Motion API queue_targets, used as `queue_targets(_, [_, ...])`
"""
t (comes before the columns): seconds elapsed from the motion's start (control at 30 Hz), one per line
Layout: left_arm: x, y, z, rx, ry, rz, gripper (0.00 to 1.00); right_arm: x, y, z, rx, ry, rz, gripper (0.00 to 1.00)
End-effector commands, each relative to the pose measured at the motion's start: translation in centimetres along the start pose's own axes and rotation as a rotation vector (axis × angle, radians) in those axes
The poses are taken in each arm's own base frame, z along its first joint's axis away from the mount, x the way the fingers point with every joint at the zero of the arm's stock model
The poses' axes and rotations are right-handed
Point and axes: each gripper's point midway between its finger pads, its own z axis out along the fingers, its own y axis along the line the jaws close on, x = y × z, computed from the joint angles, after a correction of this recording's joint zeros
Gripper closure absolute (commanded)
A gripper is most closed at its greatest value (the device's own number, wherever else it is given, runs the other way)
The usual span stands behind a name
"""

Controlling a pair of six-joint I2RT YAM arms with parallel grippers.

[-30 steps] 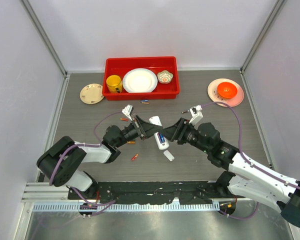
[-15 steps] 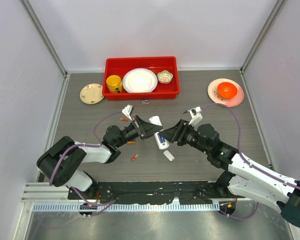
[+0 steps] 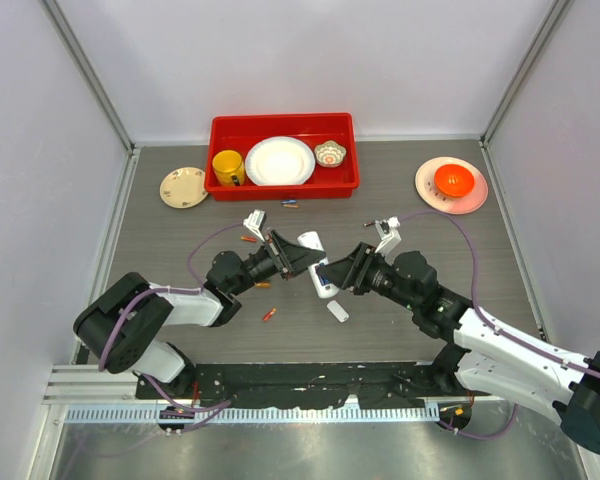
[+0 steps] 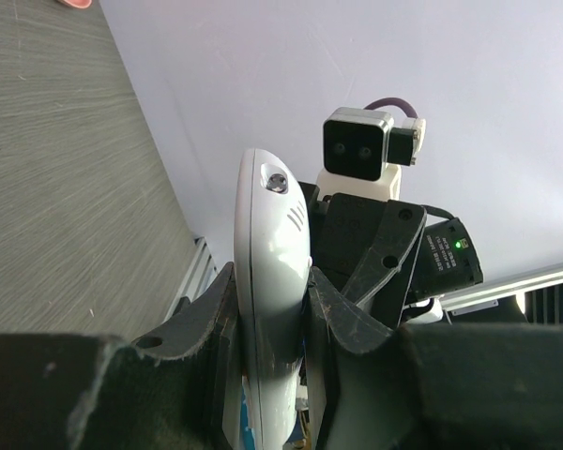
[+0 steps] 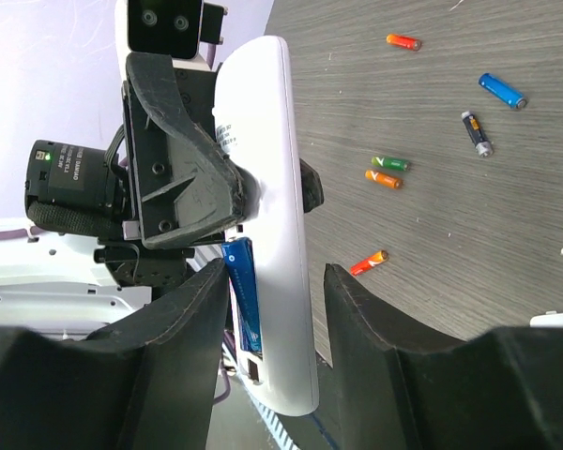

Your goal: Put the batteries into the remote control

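Note:
My left gripper (image 3: 302, 258) (image 4: 272, 305) is shut on the remote control (image 3: 318, 268) (image 4: 270, 253), a slim white bar held above the table. In the right wrist view the remote (image 5: 274, 206) shows a blue battery (image 5: 241, 291) lying in its dark recess. My right gripper (image 3: 327, 272) (image 5: 277, 309) is open, its fingers on either side of the remote's free end, with a gap on the table side. Loose batteries lie on the table: orange-red (image 5: 368, 262), green (image 5: 390, 163), orange (image 5: 382, 178), blue (image 5: 500, 90).
A small flat white piece (image 3: 337, 311) lies on the table below the remote. A red tray (image 3: 220, 186) with a yellow mug, plate and bowl stands at the back. A small plate (image 3: 184, 186) is back left, a pink plate with an orange bowl (image 3: 452, 181) back right.
My right gripper has closed a little around the remote and still straddles its free end. The left gripper has kept hold of the remote, almost unmoved.

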Motion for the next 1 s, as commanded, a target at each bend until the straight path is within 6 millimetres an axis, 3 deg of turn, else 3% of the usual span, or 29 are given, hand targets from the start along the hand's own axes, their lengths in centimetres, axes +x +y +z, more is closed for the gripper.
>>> queue_targets(0.0, [-1.9,-8.1,-0.1,0.3,-0.083,0.096,1.0,0.2,0.4,0.2,-0.034,0.011,0.011,0.51])
queue_targets(0.33, [-2.2,-9.2,-0.2,0.326,-0.096,0.111,1.0,1.1,0.1,0.3,-0.05,0.04,0.014,0.57])
queue_targets(0.43, [-2.0,-9.0,-0.2,0.323,-0.089,0.117,1.0,1.2,0.5,0.3,-0.066,0.052,0.011,0.53])
queue_targets(0.67, [-1.7,-7.5,-0.2,0.287,-0.08,0.123,1.0,-0.4,2.3,-0.1,-0.089,0.016,-0.005,0.4])
queue_targets(0.97, [-1.5,-6.9,-0.3,0.273,-0.077,0.135,1.0,-3.3,4.4,-0.7,-0.111,-0.064,-0.027,0.39])
